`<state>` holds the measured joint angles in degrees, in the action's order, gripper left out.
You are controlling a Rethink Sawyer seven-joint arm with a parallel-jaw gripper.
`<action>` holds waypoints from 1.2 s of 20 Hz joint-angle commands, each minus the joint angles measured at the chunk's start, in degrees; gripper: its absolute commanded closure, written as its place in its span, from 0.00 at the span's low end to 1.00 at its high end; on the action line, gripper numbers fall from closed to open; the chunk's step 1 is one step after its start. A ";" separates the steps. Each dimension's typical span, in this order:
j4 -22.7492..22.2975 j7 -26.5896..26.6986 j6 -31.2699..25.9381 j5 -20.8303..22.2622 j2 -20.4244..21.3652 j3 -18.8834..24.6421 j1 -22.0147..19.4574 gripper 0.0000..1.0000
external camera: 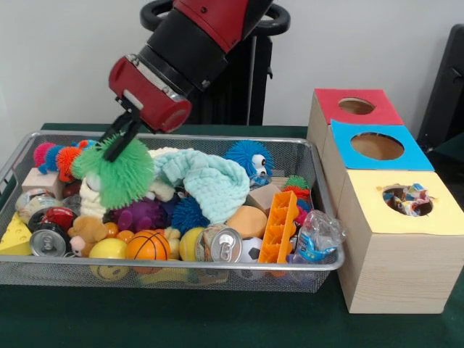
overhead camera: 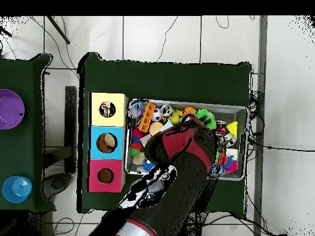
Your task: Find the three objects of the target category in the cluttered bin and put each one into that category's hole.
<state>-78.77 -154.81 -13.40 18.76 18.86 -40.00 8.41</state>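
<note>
The wire mesh bin [external camera: 14, 165] is full of toys; it also shows in the overhead view [overhead camera: 243, 110], half covered by my arm. My gripper [external camera: 116, 148] hangs over the bin's left end, its tips at the top of a green spiky ball [external camera: 119, 177]. It grips the ball. A speckled multicoloured textile piece [external camera: 408, 200] sticks up in the hole of the yellow-topped box [external camera: 406, 221], and also shows in the overhead view [overhead camera: 107, 110]. No other speckled textile shows among the clutter.
A mint knitted cloth [external camera: 210, 181], a blue spiky ball [external camera: 246, 156], an orange block [external camera: 279, 226], a basketball [external camera: 147, 245] and cans [external camera: 221, 245] fill the bin. The blue-topped box [external camera: 409, 156] and the red-topped box [external camera: 384, 110] stand behind the yellow one.
</note>
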 commanded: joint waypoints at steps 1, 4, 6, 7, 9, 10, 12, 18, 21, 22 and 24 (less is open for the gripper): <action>0.57 -13.45 3.27 -5.87 -3.13 -3.25 -0.26 1.00; -0.78 -11.55 2.27 -6.64 -2.38 -2.67 -0.21 1.00; -1.66 -11.28 1.33 -7.10 -1.96 -3.71 0.43 1.00; -2.19 -12.34 0.86 -7.50 -2.18 -5.53 1.39 1.00; -2.49 -15.38 0.86 -8.94 -3.42 -10.19 3.42 1.00; -2.80 -16.74 0.97 -9.92 -4.12 -12.28 4.29 1.00; -3.51 -17.18 1.33 -10.99 -4.88 -13.05 4.97 1.00; -4.55 -13.66 2.20 -13.22 -4.52 -12.47 4.73 1.00; -4.67 -11.34 2.23 -13.47 -3.98 -11.19 4.07 1.00; -4.65 -10.90 2.19 -13.52 -3.84 -10.91 3.90 1.00; -4.67 -10.31 2.26 -13.63 -3.70 -10.54 3.71 1.00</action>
<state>-80.24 -155.20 -13.06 8.92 16.27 -53.78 13.52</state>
